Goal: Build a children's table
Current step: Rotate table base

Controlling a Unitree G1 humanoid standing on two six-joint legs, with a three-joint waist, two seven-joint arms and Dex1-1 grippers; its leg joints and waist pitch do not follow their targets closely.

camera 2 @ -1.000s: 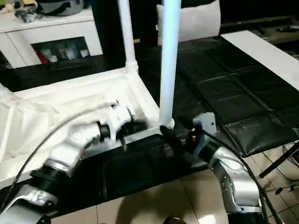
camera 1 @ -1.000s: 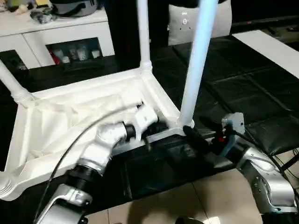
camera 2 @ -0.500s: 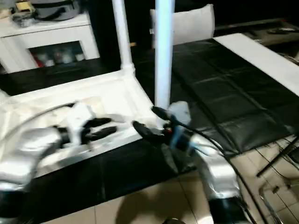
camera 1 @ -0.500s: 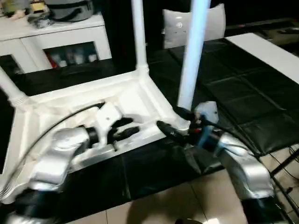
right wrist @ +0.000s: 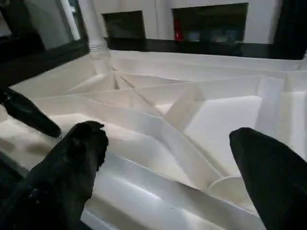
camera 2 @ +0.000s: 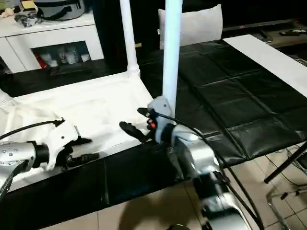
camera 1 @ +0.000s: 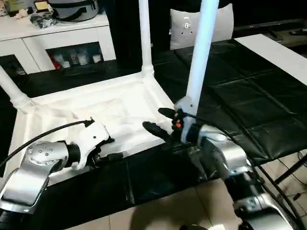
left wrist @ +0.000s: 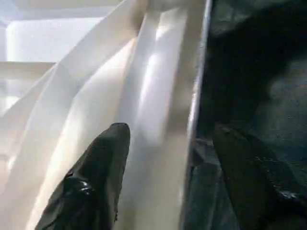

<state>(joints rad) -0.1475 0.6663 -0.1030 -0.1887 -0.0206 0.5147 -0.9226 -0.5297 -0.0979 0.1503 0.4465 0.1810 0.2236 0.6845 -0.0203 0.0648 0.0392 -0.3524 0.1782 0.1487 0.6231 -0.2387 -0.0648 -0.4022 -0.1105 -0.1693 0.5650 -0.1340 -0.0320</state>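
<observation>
The white children's table lies upside down on a black mat, its ribbed underside (camera 1: 120, 103) facing up. Four legs stand in corner sockets: back middle (camera 1: 145, 38), near right (camera 1: 201, 52), far left (camera 1: 9, 88) and near left. My left gripper (camera 1: 114, 148) is open at the front rim (left wrist: 192, 120), with one finger (left wrist: 96, 177) inside the rim and the other outside it, neither pressing. My right gripper (camera 1: 153, 119) is open and empty, hovering over the underside just left of the near right leg; its fingers (right wrist: 72, 158) spread wide above the ribs (right wrist: 158, 110).
A white cabinet (camera 1: 62, 33) with glass doors stands at the back left, and a white cushion (camera 1: 225, 24) behind the table. A white board (camera 1: 278, 48) lies on the black mat (camera 1: 249, 96) at the right. Tiled floor (camera 1: 144, 215) runs along the near side.
My left gripper has opened and slid left along the front rim. My right gripper has swung left from outside the near right corner to over the table's underside. The camera has shifted a little.
</observation>
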